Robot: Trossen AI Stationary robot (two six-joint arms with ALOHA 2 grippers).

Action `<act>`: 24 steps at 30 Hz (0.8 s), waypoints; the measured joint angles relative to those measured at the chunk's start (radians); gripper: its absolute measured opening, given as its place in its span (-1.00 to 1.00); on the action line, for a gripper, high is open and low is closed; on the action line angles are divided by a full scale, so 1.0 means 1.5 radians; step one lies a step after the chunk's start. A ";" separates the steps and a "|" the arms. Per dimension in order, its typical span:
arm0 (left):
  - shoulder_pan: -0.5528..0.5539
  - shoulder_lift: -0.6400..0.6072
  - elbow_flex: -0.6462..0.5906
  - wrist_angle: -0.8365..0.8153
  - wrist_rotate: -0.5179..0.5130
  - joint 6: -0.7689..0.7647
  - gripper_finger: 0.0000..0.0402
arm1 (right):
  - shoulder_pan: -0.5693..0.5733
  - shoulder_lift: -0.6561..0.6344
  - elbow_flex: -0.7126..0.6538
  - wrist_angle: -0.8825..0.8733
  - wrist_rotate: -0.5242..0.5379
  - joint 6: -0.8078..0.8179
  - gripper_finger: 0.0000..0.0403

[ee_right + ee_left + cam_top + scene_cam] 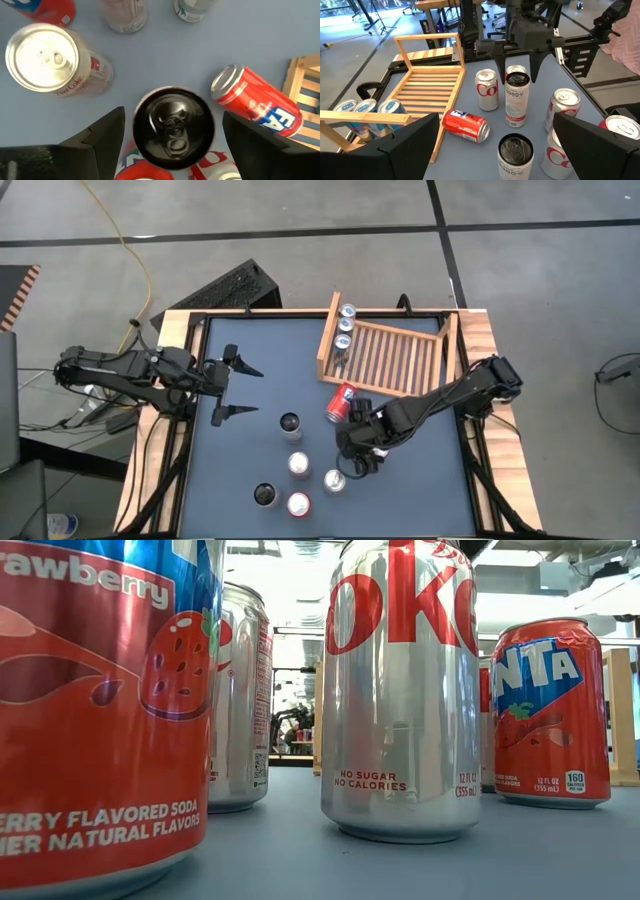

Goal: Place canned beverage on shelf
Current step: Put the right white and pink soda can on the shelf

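Black-topped can (172, 127) stands on the worktop directly beneath the right tool (172, 135), whose jaws gape wide either side; lower squarely, close at mid-height, then carry it upright to the shelf (392, 358), avoiding the toppled red can (342, 402).

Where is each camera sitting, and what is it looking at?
High view: above the table, looking straight down; both arms show, the open left gripper and the open right gripper, plus the shelf.
Low view: at tabletop height, looking level across; only cans close up, like the Diet Coke can; no gripper visible.
Left wrist view: on the left arm, facing the right arm and shelf; own fingers show.
Right wrist view: on the right arm, looking down on a black-topped can; own fingers show.
Shared: the tipped-over Fanta can, seen in the high and both wrist views.
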 joint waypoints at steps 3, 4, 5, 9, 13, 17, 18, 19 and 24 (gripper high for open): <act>0.000 0.000 0.000 0.000 0.000 0.000 0.89 | -0.003 0.000 -0.015 -0.001 -0.002 0.000 0.54; 0.000 0.000 0.000 0.000 0.000 0.000 0.89 | -0.003 0.000 -0.016 0.002 -0.002 0.000 0.54; 0.000 0.000 0.000 0.000 0.000 0.000 0.89 | -0.003 0.000 -0.016 0.005 -0.001 -0.001 0.54; 0.000 0.000 0.000 0.000 0.000 0.000 0.89 | -0.005 0.000 -0.017 0.013 -0.001 -0.008 0.53; 0.000 0.000 0.000 0.000 0.000 0.000 0.89 | -0.009 0.000 -0.017 0.009 -0.017 -0.008 0.50; 0.000 0.000 0.000 0.000 0.000 0.000 0.89 | -0.012 0.000 -0.017 0.026 -0.018 -0.021 0.44; 0.000 0.000 0.000 0.000 0.000 0.000 0.89 | -0.013 0.000 -0.017 0.031 -0.018 -0.021 0.42; 0.000 0.000 0.000 0.000 0.000 0.000 0.89 | -0.014 0.000 -0.017 0.034 -0.018 -0.021 0.41; 0.000 0.000 0.000 0.000 0.000 0.000 0.89 | -0.017 0.000 -0.017 0.034 -0.032 -0.022 0.36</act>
